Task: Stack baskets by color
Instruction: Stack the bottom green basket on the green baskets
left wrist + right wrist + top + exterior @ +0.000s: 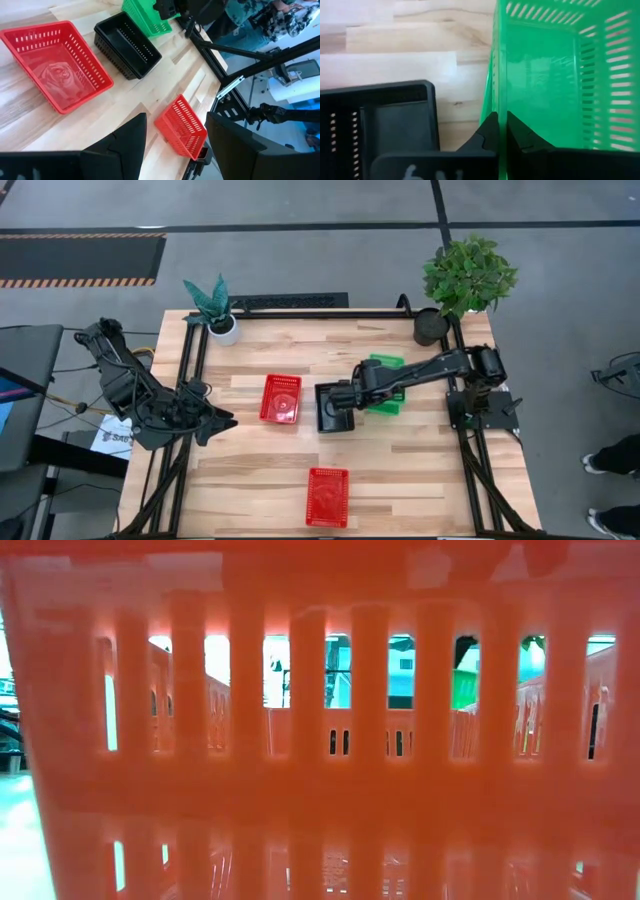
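Note:
A green basket (388, 386) is right of centre on the wooden table, partly under my right arm. My right gripper (500, 122) is shut on its wall, right beside a black basket (332, 410). One red basket (281, 398) rests flat left of the black one. Another red basket (328, 496) sits by the near edge, and its mesh wall (320, 740) fills the low view. My left gripper (225, 420) waits open at the table's left edge, holding nothing. My right gripper pinches the green basket's side wall (500, 95), the one next to the black basket. One finger (487, 132) is outside and the other inside the basket. The fingers slant steeply down from above, in line with the wall. Whether the basket's bottom is on the table, I cannot tell.
A small potted plant (215, 310) stands at the far left corner and a bushy one (465, 275) at the far right. A black frame (190, 370) runs along the table's sides. Bare wood lies at the near left and near right.

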`<action>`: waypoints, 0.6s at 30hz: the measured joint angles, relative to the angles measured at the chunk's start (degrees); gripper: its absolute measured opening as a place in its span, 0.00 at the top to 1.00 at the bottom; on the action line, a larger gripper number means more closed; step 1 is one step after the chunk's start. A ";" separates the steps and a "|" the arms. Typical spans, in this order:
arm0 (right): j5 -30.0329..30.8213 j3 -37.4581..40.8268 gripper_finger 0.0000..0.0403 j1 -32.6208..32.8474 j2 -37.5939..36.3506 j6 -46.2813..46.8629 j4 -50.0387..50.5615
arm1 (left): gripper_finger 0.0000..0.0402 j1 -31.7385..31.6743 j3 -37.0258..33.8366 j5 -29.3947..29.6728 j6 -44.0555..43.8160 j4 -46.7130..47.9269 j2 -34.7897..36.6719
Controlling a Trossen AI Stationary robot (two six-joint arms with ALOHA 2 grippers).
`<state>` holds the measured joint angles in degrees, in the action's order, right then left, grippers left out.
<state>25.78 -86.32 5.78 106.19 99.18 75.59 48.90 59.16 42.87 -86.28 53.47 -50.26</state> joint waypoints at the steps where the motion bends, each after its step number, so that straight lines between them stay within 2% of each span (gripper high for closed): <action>1: -0.16 0.02 0.95 -0.10 0.04 0.00 -0.14 | 0.52 0.00 0.00 0.00 0.00 0.05 0.00; 18: -2.16 0.01 0.96 1.31 1.12 -0.19 0.76 | 0.52 0.00 0.00 0.00 1.05 0.24 0.02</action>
<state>23.61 -86.31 7.09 107.31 98.99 76.35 48.90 59.16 42.87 -85.23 53.72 -50.24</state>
